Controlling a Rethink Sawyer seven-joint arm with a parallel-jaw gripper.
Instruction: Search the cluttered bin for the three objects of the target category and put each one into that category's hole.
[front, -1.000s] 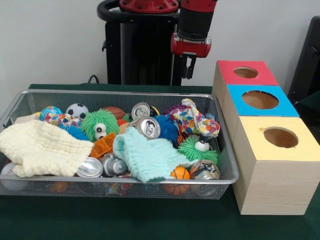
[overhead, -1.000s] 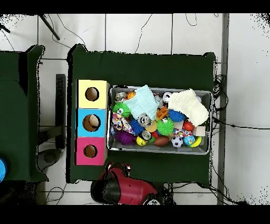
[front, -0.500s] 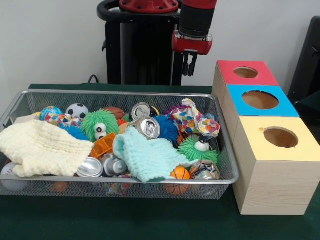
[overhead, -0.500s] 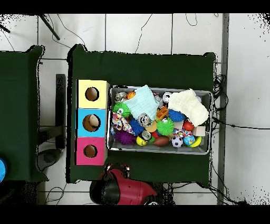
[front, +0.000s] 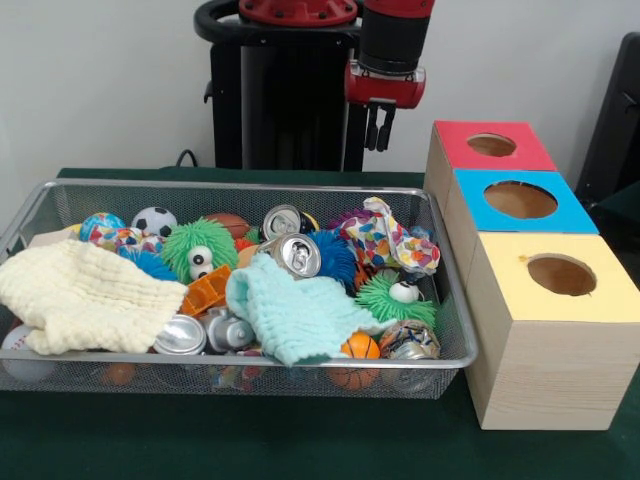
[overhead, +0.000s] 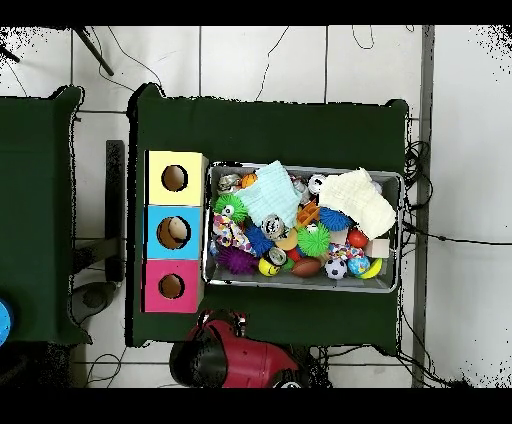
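The wire bin (front: 455, 300) holds mixed clutter. Silver cans lie at the middle (front: 297, 254), behind it (front: 281, 221) and near the front (front: 182, 336). Among the clutter are a soccer ball (front: 153, 221), a small basketball (front: 360, 347), green fuzzy toys (front: 198, 248) and cloths: cream (front: 85, 295), mint (front: 290, 312) and patterned (front: 385, 238). Three boxes with round holes stand beside the bin: red (front: 470, 160), blue (front: 480, 215) and yellow (front: 520, 300). My gripper (front: 378, 128) hangs high behind the bin's far rim, left of the red box, holding nothing.
From above, the bin (overhead: 300, 285) sits right of the yellow (overhead: 156, 165), blue (overhead: 156, 220) and pink-red (overhead: 155, 300) boxes on the green cloth (overhead: 270, 130). My red arm (overhead: 235, 355) reaches over the table edge below the bin. Something brownish shows inside the blue box's hole.
The gripper rose a little and shifted slightly right between one second ago and half a second ago; since then it has held still. The bin's contents have not moved.
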